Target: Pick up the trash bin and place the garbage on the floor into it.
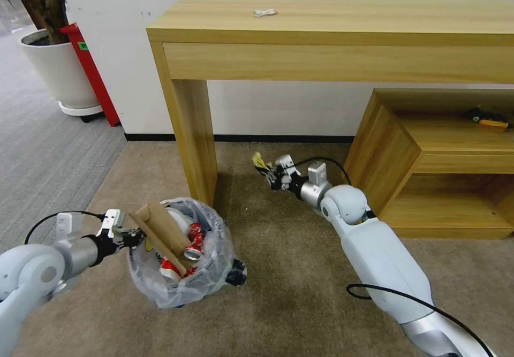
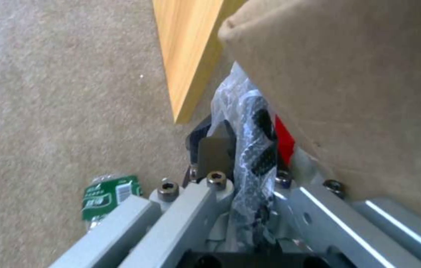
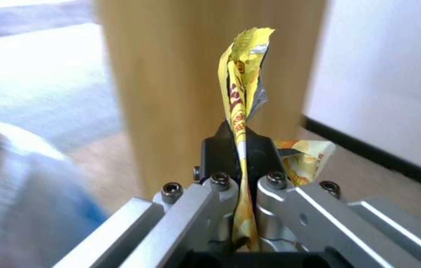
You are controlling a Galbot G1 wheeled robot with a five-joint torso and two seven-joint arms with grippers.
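Observation:
The trash bin (image 1: 209,271), lined with a clear bag, is at the lower left over the beige carpet floor (image 1: 289,293). It holds a brown cardboard piece (image 1: 160,228) and red cans (image 1: 194,242). My left gripper (image 1: 133,237) is shut on the bin's left rim and liner (image 2: 253,149). Beside the desk leg, well above the carpet, my right gripper (image 1: 270,175) is shut on a crumpled yellow wrapper (image 3: 240,93), a piece of the garbage. A green-labelled bottle (image 2: 109,193) lies on the carpet below the left gripper.
A wooden desk (image 1: 321,30) stands against the wall, its leg (image 1: 193,132) between the two grippers. A low wooden shelf (image 1: 444,159) is close behind the right arm. A white plant pot (image 1: 59,73) and grey carpet (image 1: 43,153) lie at the far left.

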